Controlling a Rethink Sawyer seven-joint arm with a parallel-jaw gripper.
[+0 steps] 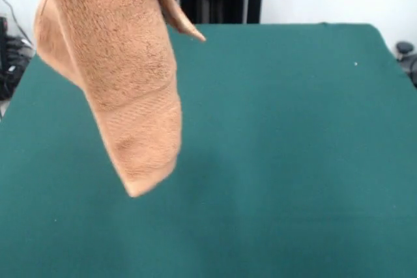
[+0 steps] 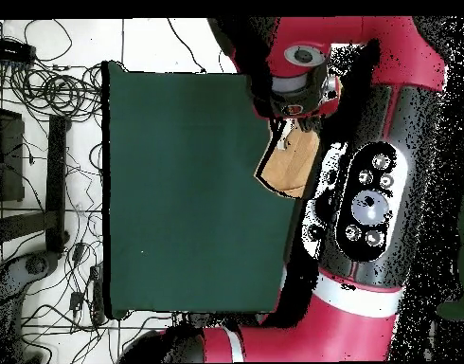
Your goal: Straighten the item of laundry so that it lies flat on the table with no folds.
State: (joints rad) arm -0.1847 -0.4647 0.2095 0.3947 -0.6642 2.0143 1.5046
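Red arm (image 2: 312,327), black panel (image 2: 366,204), round grey buttons (image 2: 372,205)

Arm (image 2: 368,204): red and black, bent over the table's right side, wrist end at top | Towel (image 2: 291,169): tan, partly visible just below the wrist end, mostly hidden under it | Table (image 2: 188,190): dark green, spreading left of the arm | Floor (image 2: 46,95): white, tangled cables, far left | Gripper: hidden under wrist

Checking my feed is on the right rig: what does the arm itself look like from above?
The arm is glossy red with black sections. One black panel carries a cluster of round silver-grey buttons. A round grey cap sits on a red joint near the top. The jaws are hidden beneath the arm.
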